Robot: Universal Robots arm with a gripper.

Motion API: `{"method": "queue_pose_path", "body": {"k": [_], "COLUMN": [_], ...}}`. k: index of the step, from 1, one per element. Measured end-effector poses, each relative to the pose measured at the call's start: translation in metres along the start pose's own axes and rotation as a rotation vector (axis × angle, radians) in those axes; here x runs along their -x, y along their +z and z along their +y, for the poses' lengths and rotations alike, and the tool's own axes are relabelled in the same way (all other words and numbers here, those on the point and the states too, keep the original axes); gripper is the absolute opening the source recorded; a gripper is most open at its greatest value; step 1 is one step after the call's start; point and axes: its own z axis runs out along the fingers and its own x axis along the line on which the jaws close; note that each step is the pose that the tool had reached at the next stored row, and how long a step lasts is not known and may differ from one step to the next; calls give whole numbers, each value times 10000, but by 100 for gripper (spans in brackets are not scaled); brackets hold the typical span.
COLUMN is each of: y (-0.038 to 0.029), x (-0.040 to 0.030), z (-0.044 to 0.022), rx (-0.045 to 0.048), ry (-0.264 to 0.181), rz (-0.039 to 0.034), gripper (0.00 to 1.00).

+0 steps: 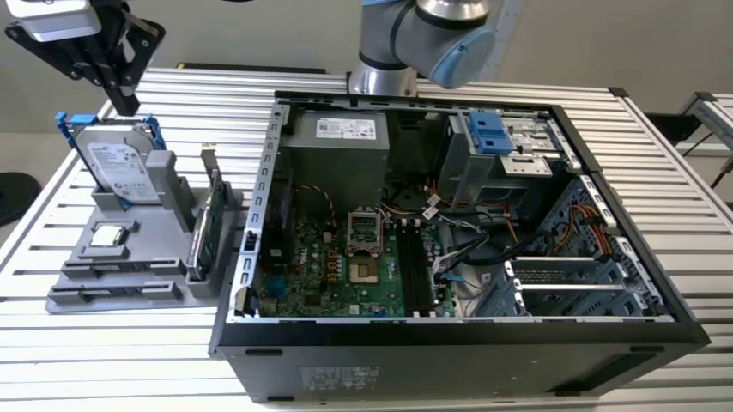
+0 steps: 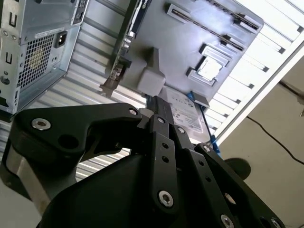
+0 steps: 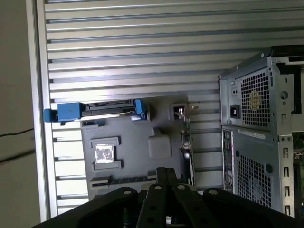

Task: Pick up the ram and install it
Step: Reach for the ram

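My gripper (image 1: 124, 105) hangs above the far end of a grey parts fixture (image 1: 149, 257) at the exterior view's left. Its black fingers are shut together with nothing seen between them, in both wrist views (image 2: 159, 103) (image 3: 166, 172). The fingertips hover just beside the top of a silver hard drive in a blue frame (image 1: 120, 167) standing in the fixture. The ram is hidden: two long narrow slots (image 1: 115, 269) at the fixture's near end look dark, and I cannot tell what is in them. The motherboard's black memory slots (image 1: 414, 270) lie inside the open computer case (image 1: 458, 339).
On the fixture also stand a green expansion card with a metal bracket (image 1: 206, 232) and a square processor (image 1: 109, 236). The arm's base (image 1: 384, 77) rises behind the case. A slatted metal table (image 1: 710, 223) carries everything, and its edge runs close beside the fixture.
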Motion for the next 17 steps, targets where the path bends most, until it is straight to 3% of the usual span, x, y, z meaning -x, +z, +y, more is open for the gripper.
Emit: {"method": "queue_pose_path", "body": {"k": [17], "y": [-3], "x": [-137], "z": [-10], "rx": [0], "ry": [0], "rz": [-1], "gripper": [0]}}
